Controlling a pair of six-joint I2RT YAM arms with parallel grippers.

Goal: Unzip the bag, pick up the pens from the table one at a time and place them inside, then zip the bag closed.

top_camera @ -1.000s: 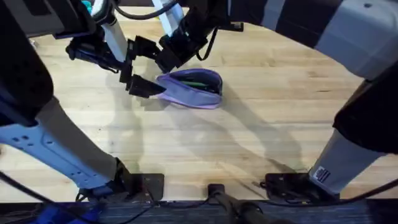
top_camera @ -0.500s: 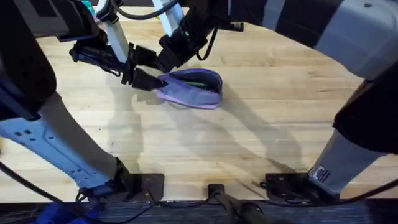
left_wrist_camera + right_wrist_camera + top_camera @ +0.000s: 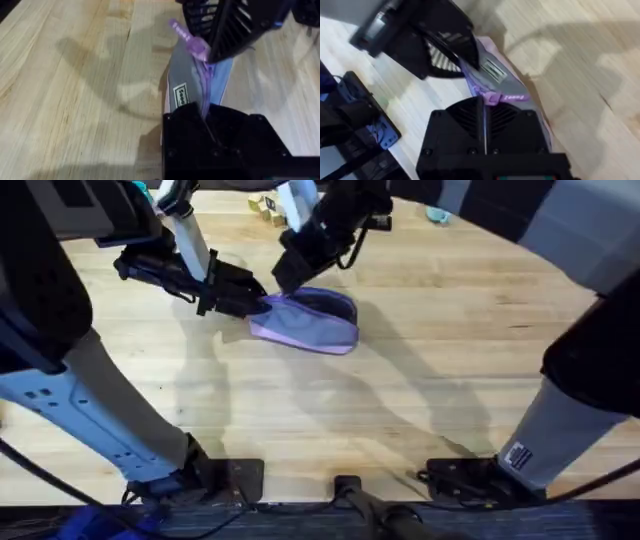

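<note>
Pale butcher-block table (image 3: pixel 430 370) carries the lavender pencil pouch (image 3: pixel 305 323) near its middle. My left gripper (image 3: pixel 258 304) pinches the pouch's end — my right gripper (image 3: pixel 485 107) looks clamped on the purple zipper pull (image 3: pixel 507 97).

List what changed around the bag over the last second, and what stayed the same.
The left tool closed in from just left of the bag onto its left end and now pinches it. The right tool moved away from that end toward the right, and the green pen seen in the opening earlier is no longer visible. The bag stayed at the same spot on the table.
</note>
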